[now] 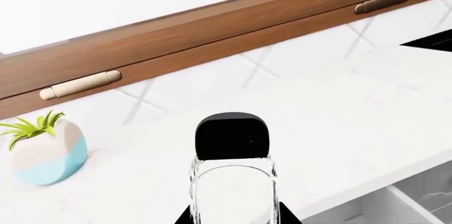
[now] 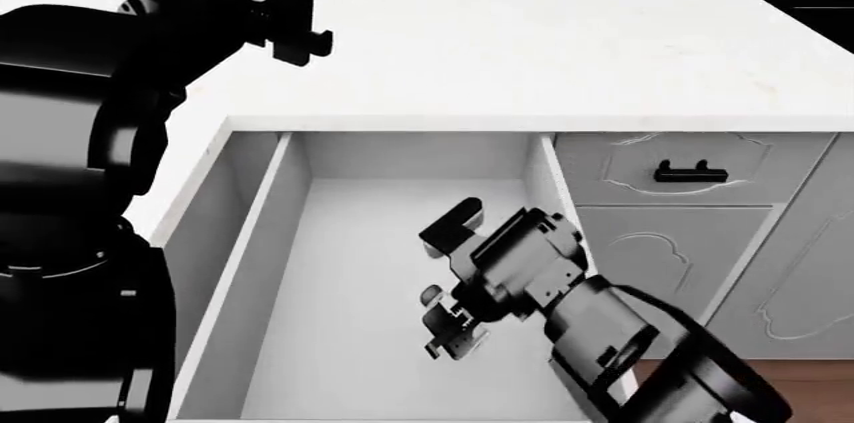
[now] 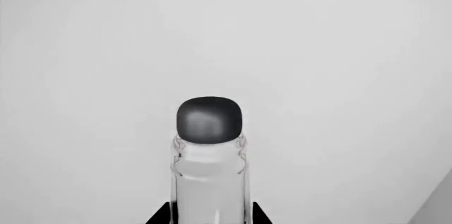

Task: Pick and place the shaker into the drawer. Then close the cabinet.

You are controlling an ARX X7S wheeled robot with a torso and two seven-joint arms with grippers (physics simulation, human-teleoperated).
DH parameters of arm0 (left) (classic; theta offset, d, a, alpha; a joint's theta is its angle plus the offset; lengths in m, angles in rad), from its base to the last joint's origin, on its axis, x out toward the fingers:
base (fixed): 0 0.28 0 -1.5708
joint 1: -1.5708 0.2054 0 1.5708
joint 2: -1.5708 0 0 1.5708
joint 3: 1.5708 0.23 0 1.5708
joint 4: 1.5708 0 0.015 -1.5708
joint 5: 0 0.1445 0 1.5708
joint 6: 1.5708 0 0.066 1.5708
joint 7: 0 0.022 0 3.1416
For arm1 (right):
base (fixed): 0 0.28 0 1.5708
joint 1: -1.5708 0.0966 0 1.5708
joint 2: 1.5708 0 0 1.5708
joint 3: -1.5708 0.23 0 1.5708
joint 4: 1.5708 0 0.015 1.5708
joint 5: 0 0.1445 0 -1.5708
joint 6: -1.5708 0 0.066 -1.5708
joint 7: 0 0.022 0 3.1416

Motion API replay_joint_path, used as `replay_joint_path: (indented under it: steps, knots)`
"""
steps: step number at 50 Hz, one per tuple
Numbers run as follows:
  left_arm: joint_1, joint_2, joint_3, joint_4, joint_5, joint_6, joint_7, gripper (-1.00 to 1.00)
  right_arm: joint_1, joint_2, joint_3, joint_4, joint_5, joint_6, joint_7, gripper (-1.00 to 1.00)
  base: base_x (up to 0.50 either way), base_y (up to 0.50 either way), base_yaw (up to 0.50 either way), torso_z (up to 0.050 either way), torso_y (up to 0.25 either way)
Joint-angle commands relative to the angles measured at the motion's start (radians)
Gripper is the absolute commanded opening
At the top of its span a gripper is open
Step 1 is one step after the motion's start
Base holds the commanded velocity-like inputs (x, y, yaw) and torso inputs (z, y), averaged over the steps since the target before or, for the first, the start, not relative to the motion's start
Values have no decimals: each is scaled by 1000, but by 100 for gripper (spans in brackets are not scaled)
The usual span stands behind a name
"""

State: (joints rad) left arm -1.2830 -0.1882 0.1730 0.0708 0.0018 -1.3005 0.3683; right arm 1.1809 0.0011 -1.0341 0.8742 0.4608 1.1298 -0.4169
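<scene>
A clear glass shaker [image 3: 209, 176] with a dark cap lies between the fingertips of my right gripper [image 3: 209, 218], which is shut on it. Behind it is only the pale inside of the open drawer [image 2: 274, 243], where my right arm [image 2: 587, 323] reaches in low. A second clear shaker [image 1: 233, 187] with a black cap sits between the fingertips of my left gripper [image 1: 234, 218], which press its glass sides above the white counter [image 1: 353, 107]. The left arm [image 2: 174, 3] is raised at the counter's back left. The grey cabinet [image 2: 667, 243] stands under the counter.
A black sink [image 2: 814, 8] sits at the counter's far right. A small blue and white plant pot [image 1: 46, 150] stands on the counter by the wall. Above hangs a brown wooden wall cabinet [image 1: 211, 28]. The drawer's corner [image 1: 395, 203] shows below the counter edge.
</scene>
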Motion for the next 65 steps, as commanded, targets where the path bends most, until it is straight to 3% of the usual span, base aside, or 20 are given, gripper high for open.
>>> replay_joint_path:
  steps: [1,8,18,19,30,41,46,55,65]
  knots:
    - [2,-3,-2,-13,-7,10,-9,-100,28,-1,-260,151,310,-150,82,-100,0,0,0,0,0]
    - [6,-3,-1,-18,-9,16,-14,-100,24,-1,-387,196,436,-207,101,-100,0,0,0,0,0]
    - [13,2,2,-29,-13,28,-21,-100,36,-1,-445,206,505,-229,113,-100,0,0,0,0,0]
    - [13,2,1,-28,-13,27,-22,-100,38,-1,-447,206,509,-229,112,100,0,0,0,0,10]
    - [21,-3,-2,-7,-18,12,-25,-100,95,16,-434,169,546,-205,135,100,0,0,0,0,0]
    - [22,-3,10,-12,-18,12,-33,-100,237,294,-228,-372,783,45,524,100,0,0,0,0,0]
    - [16,-2,14,-23,-15,13,-40,-100,287,365,-132,-499,892,115,675,100,0,0,0,0,0]
    - [27,-6,35,-9,-16,-5,-41,-100,366,435,13,-608,1008,122,909,100,0,0,0,0,0]
    - [63,-15,80,-5,-34,-37,-16,-100,457,504,155,-669,1135,101,1034,100,0,0,0,0,0]
